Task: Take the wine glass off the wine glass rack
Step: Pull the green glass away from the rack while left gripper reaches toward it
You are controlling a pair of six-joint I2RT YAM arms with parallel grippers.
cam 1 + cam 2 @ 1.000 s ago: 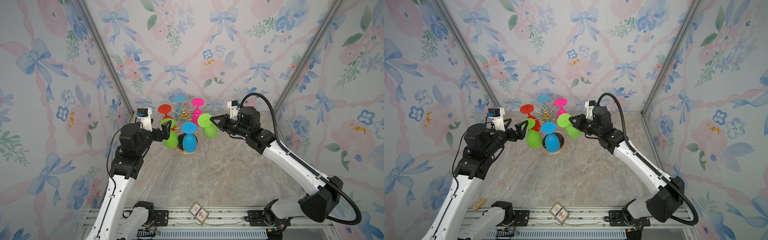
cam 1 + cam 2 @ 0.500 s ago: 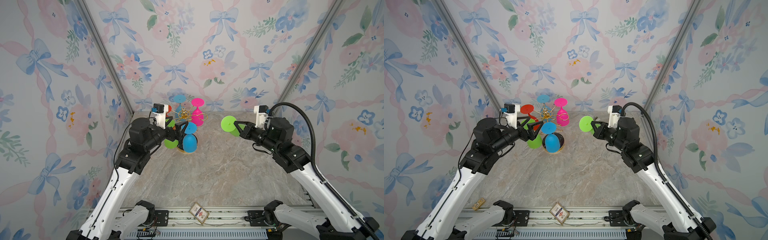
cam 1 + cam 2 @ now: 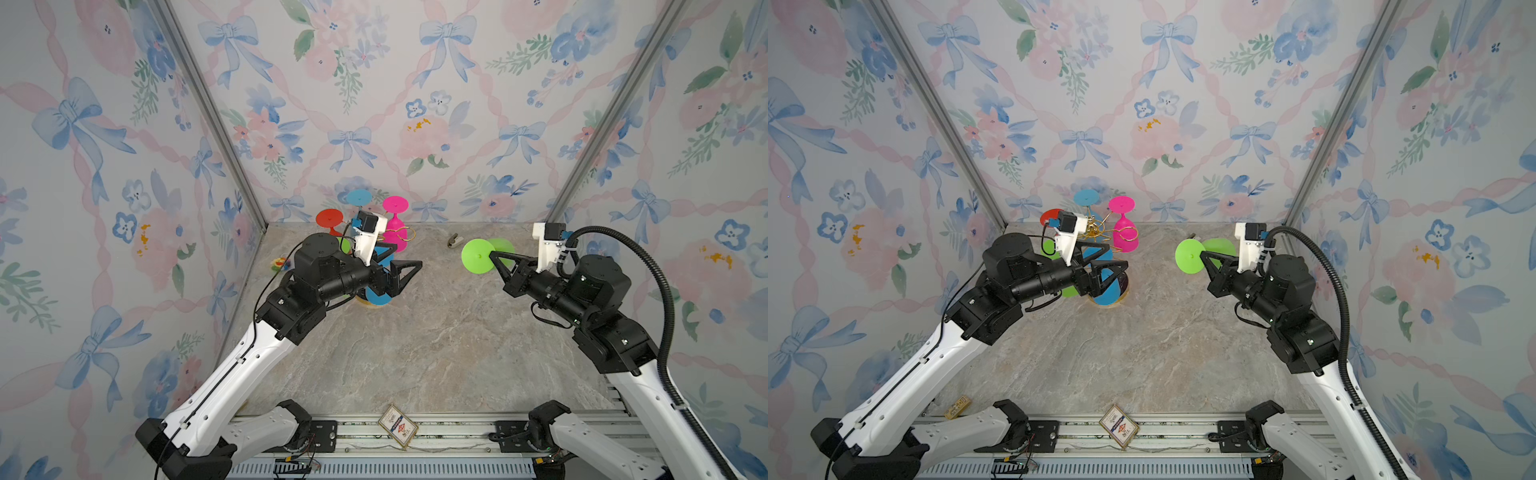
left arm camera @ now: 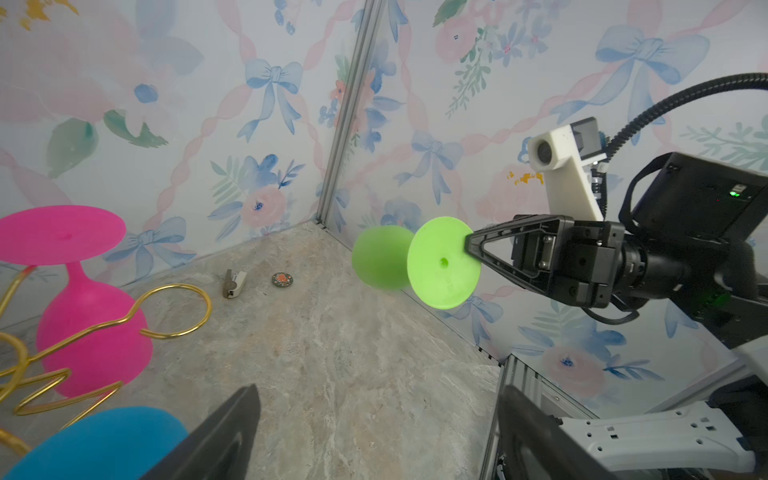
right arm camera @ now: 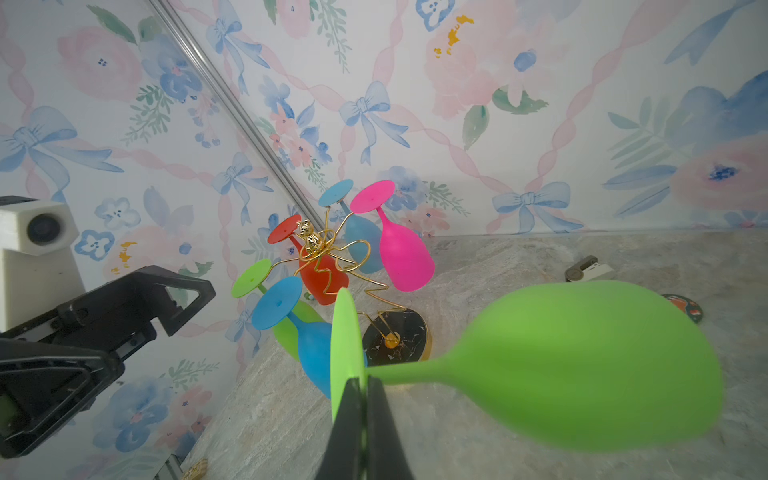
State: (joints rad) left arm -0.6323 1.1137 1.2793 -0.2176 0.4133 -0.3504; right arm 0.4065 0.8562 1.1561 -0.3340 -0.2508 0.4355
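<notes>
One lime-green wine glass [image 3: 478, 256] clear of the gold-wire wine glass rack [image 5: 311, 241].
Right hand [image 5: 360, 382] pinches its round foot, bowl sideways; left hand [image 4: 378, 392] gapes wide, empty.

Gold wire wine glass rack [image 5: 397, 330] sits back left on the grey marble counter [image 3: 415, 353]; the lime-green plastic wine glass [image 3: 478, 256] hangs sideways well off to its right. Small grey clip [image 4: 233, 283] lies between them, by the back wall.

Both top views look down from high in front over the grey marbled tabletop [image 3: 395, 340], while the close wrist cameras face each other, sharing the gold wire wine glass rack [image 5: 309, 241].
</notes>
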